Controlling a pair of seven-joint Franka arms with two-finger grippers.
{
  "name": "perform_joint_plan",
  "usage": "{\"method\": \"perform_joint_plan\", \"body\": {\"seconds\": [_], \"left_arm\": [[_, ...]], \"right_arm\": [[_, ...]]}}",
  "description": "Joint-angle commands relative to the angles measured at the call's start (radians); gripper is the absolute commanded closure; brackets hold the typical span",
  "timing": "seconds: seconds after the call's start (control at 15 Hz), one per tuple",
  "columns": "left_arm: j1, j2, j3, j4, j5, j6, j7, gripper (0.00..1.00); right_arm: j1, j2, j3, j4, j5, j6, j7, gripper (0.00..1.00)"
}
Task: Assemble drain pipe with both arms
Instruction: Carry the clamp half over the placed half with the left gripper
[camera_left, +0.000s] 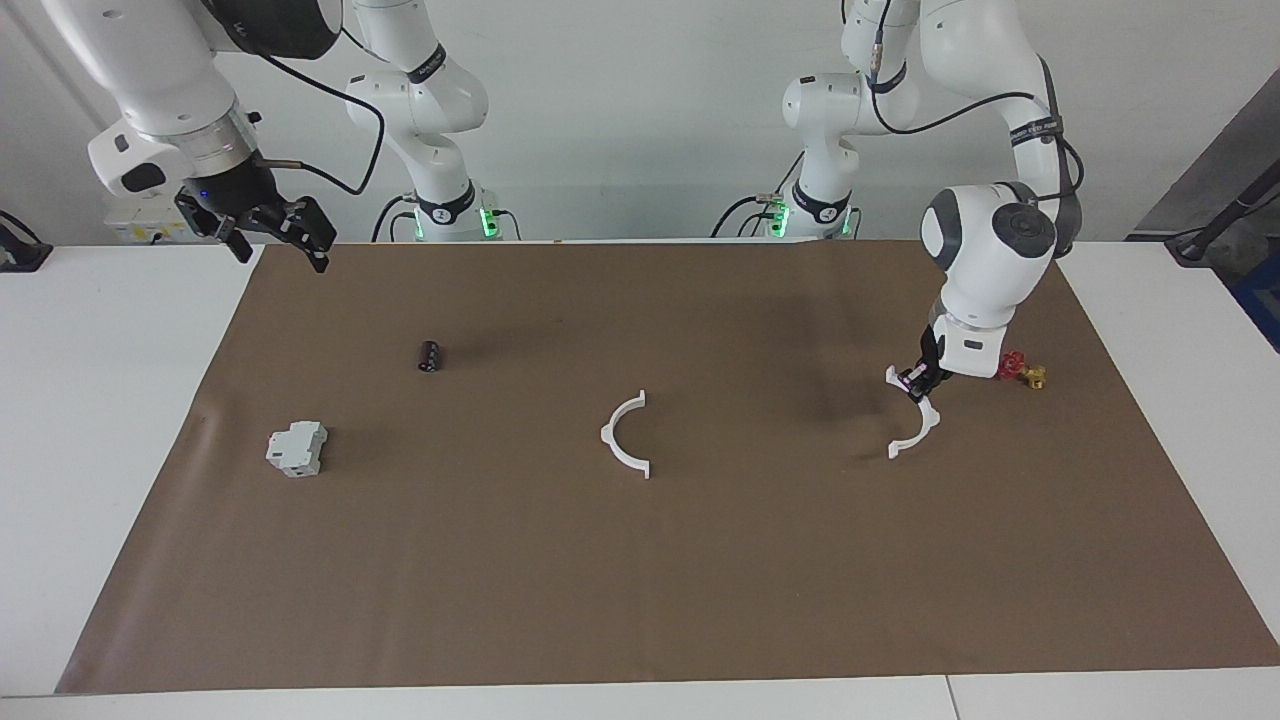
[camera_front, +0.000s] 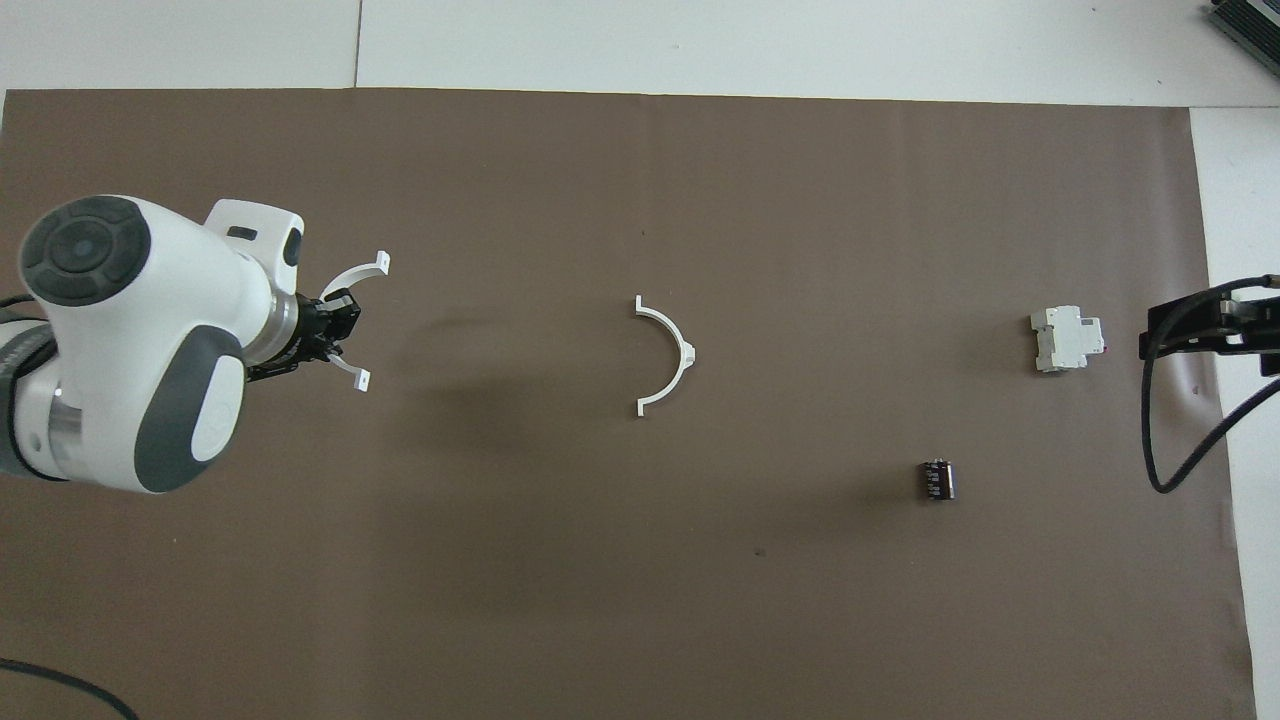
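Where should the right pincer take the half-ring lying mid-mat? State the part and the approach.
Probably the middle of the arc, from straight above. The loose half-ring lies flat on the mat, a thin band, so the open right pincer could straddle it inside and outside; the small nub there may interfere.

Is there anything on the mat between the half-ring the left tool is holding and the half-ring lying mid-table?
No. Both views show only bare brown mat between the held half-ring in the left tool and the lying half-ring.
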Motion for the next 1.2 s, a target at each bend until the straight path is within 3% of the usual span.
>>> {"method": "perform_joint_plan", "body": {"seconds": [0.0, 0.27, 0.47, 0.67, 1.14], "left_arm": [[-0.124, 0.008, 0.015, 0.012, 0.009, -0.011, -0.194, 1.0], [-0.263, 0.017, 0.013, -0.006, 0.01, 0.061, -0.366, 1.0], [-0.339, 0.129, 0.016, 0.011, 0.013, 0.156, -0.462, 1.0], [-0.362, 0.24, 0.016, 0.057, 0.041, 0.229, -0.515, 1.0], [-0.403, 0.3, 0.016, 0.116, 0.042, 0.229, -0.623, 1.0]], "right_arm": [[-0.003, -0.011, 0.004, -0.011, 0.02, 0.001, 0.011, 0.0], [-0.003, -0.011, 0.004, -0.011, 0.02, 0.001, 0.011, 0.0], [-0.003, -0.011, 0.004, -0.011, 0.02, 0.001, 0.011, 0.0], [-0.003, -0.011, 0.004, -0.011, 0.02, 0.001, 0.011, 0.0], [-0.003, -0.011, 0.004, -0.011, 0.02, 0.001, 0.013, 0.0]]}}
